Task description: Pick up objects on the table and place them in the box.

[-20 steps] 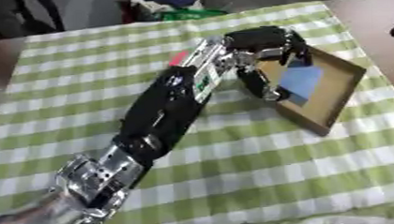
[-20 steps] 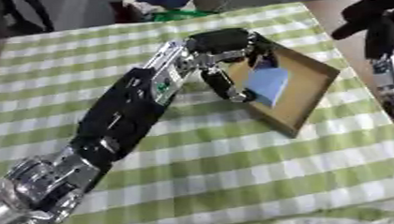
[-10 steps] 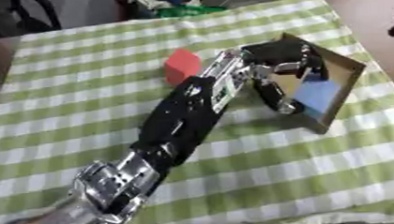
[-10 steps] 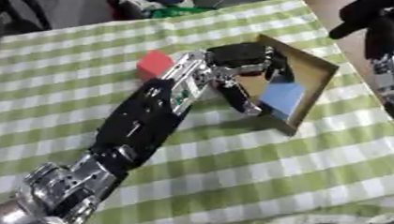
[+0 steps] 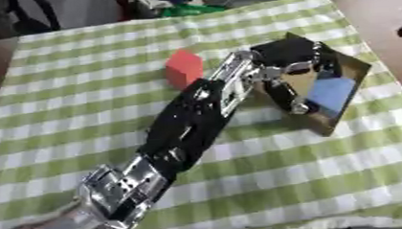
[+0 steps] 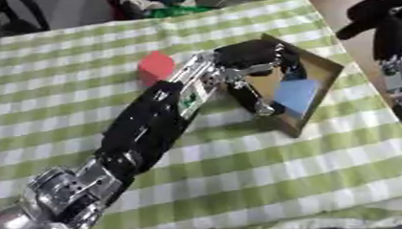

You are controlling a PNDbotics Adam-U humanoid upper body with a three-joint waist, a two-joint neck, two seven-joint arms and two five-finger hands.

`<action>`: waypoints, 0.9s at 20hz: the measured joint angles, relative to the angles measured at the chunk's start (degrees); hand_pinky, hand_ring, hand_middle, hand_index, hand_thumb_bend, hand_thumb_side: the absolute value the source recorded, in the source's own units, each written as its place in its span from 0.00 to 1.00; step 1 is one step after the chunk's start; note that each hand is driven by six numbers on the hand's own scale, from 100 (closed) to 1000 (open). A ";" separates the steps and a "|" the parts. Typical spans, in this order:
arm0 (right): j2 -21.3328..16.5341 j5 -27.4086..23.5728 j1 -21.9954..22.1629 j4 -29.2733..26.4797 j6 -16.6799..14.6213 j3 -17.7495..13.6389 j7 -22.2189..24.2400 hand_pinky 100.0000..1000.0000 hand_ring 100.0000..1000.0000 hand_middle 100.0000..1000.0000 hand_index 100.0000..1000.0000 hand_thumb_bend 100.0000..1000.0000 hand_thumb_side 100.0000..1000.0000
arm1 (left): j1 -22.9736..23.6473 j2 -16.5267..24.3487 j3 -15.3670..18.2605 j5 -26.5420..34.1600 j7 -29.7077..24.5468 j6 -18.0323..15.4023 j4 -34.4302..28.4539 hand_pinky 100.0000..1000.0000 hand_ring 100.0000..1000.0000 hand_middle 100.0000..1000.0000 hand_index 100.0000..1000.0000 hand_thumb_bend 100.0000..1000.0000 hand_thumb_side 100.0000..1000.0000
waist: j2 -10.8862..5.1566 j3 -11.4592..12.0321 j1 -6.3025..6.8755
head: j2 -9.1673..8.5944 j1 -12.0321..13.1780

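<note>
The left arm [image 5: 188, 131] is mostly black, with a long glossy black shell over the forearm. Near the lower corner it starts in a bulky silver joint [image 5: 119, 191] of bare metal, ribbed and bolted, with dark gaps between its parts. Towards the wrist comes another silver section [image 5: 236, 74], slimmer, with bright edges. A small green and white marking [image 6: 187, 100] sits on the silver section by the wrist. The left hand [image 5: 286, 60] is black with dark fingers and silvery bits at their bases. The right arm [image 6: 395, 57] shows at the right edge as black casing with a pale silver stretch below it
</note>
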 measured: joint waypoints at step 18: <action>0.05 -0.01 0.09 0.00 0.38 0.31 0.43 0.80 0.55 0.59 0.90 0.00 0.45 | -0.22 1.21 2.47 -3.36 -0.74 2.08 -1.52 0.69 0.72 0.74 0.86 0.63 0.26 | -0.25 0.80 -0.04 | 0.00 -0.03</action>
